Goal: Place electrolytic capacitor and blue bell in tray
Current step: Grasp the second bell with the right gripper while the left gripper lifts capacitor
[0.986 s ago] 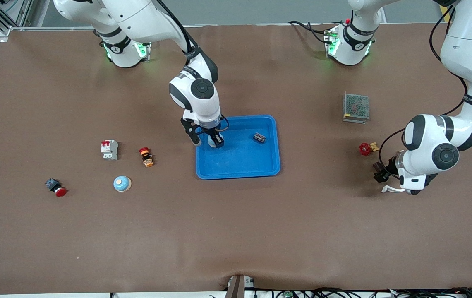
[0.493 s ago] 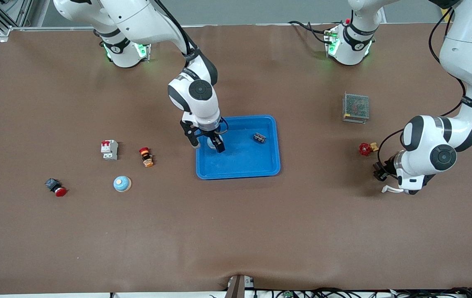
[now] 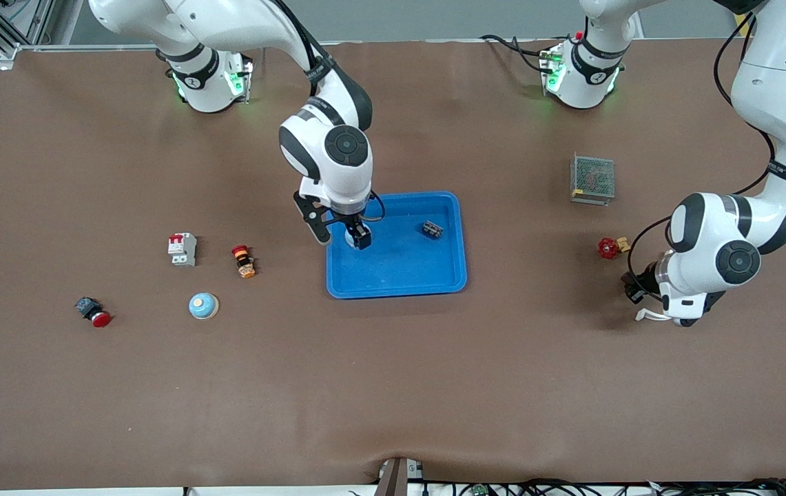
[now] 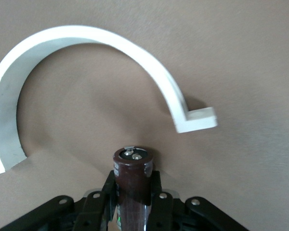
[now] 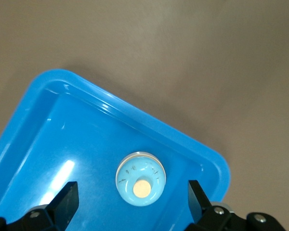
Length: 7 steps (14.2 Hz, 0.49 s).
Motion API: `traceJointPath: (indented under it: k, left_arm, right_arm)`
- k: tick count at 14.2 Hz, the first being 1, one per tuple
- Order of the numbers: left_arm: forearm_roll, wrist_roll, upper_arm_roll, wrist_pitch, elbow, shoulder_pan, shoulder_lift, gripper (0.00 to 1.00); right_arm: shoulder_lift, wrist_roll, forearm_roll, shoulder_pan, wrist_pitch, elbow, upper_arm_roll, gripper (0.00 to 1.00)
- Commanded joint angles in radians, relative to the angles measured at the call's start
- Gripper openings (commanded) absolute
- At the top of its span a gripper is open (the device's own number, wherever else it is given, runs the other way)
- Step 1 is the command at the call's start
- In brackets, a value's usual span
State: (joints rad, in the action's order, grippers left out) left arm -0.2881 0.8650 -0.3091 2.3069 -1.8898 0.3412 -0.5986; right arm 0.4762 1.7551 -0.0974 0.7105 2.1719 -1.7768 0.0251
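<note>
The bright blue tray (image 3: pixel 399 269) lies mid-table. A light blue bell (image 5: pixel 140 179) sits in the tray's corner toward the right arm's end (image 5: pixel 135 113), partly hidden by the fingers in the front view (image 3: pixel 350 238). My right gripper (image 3: pixel 344 233) hangs open well above it, one finger (image 5: pixel 67 202) on each side and apart from it. A second blue bell (image 3: pixel 203 306) rests on the table. My left gripper (image 3: pixel 635 291) is low over the table at the left arm's end, shut on a dark brown electrolytic capacitor (image 4: pixel 132 175).
A small dark part (image 3: pixel 432 229) lies in the tray. A white curved piece (image 4: pixel 86 43) lies under the left gripper. Nearby are a red valve handle (image 3: pixel 609 248) and a mesh box (image 3: pixel 592 179). A breaker (image 3: pixel 182 249) and two red buttons (image 3: pixel 243 261) (image 3: pixel 93 312) lie toward the right arm's end.
The right gripper has risen well above the bell in the tray, fingers still apart. The left arm has barely shifted with the capacitor.
</note>
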Motion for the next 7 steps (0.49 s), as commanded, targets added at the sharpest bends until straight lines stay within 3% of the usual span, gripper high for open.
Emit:
traceJointPath:
  k: [1,7]
  left_arm:
    - [0.032,0.035,-0.037,-0.047,0.038,-0.002,0.014,0.00]
    - [0.044,0.106,-0.126,-0.130,0.103,-0.019,0.013,0.00]
  right_arm:
    - [-0.033,-0.211,0.025,-0.075,-0.024,0.007,0.013,1.00]
    - [-0.044,-0.791,0.021,-0.323,-0.015,0.008,0.009,1.00]
